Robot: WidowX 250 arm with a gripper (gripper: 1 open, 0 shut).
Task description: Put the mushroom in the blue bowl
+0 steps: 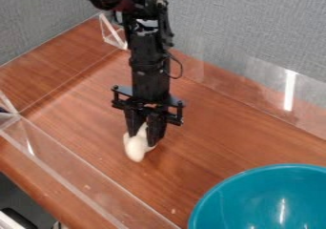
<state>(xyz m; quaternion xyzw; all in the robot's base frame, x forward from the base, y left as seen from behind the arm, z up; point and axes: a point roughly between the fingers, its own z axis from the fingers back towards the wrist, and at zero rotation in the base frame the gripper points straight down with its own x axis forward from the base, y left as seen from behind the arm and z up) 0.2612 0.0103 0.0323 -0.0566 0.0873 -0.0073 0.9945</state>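
The mushroom (132, 148) lies on the wooden table, and only its cream-white body shows below the fingers. My gripper (148, 137) points steeply down from the black arm, its two fingers drawn together on the mushroom's upper part. The blue bowl (242, 197) is a large glossy teal bowl at the bottom right corner, partly cut off by the frame edge. It stands well to the right of and nearer than the gripper.
A clear plastic wall (57, 161) runs along the table's left and front edge, close to the mushroom. Another clear panel (288, 86) stands at the back right. Bare wooden table (76, 80) lies left of the arm.
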